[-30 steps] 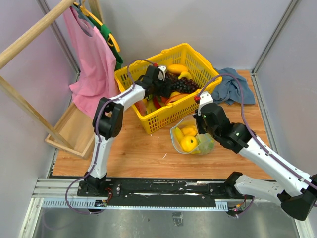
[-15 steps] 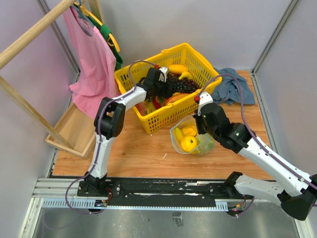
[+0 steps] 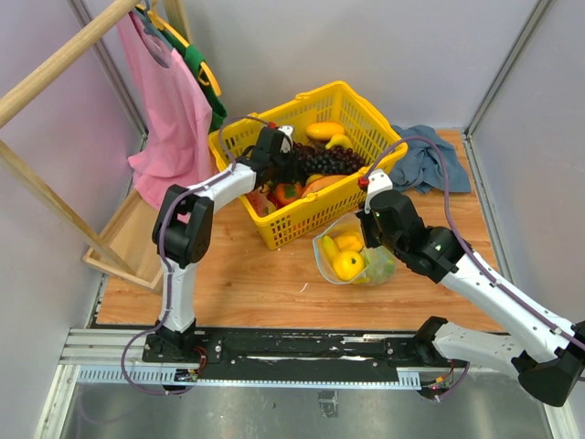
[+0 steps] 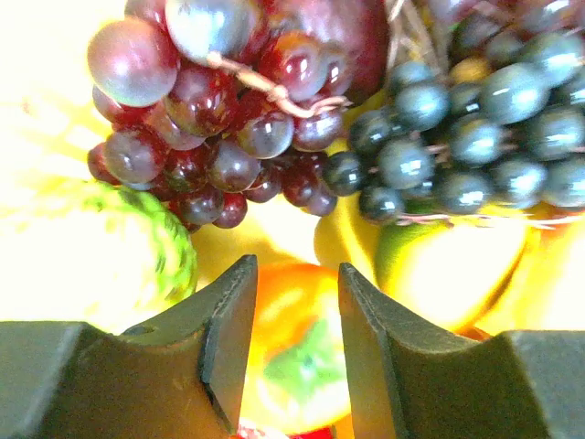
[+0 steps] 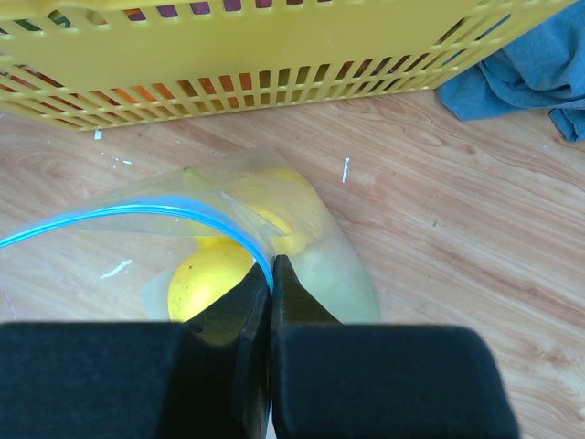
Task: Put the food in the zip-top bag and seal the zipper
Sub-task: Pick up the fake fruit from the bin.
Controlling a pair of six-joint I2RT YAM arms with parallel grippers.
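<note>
Top view: zip-top bag (image 3: 352,263) beside the yellow basket (image 3: 274,225), rim in the right gripper (image 3: 370,216); a tug could spill it.
Left wrist: left gripper (image 4: 297,267) half-spread over an orange fruit (image 4: 297,352); crowding grapes (image 4: 210,137) may snag.
Right wrist: jaws pinched on the zipper (image 5: 137,212); slipping would collapse the mouth.

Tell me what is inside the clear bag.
In the bag: yellow fruits and a green one. The right end effector, shut on its rim, covers part, so anything beneath is unseen.
</note>
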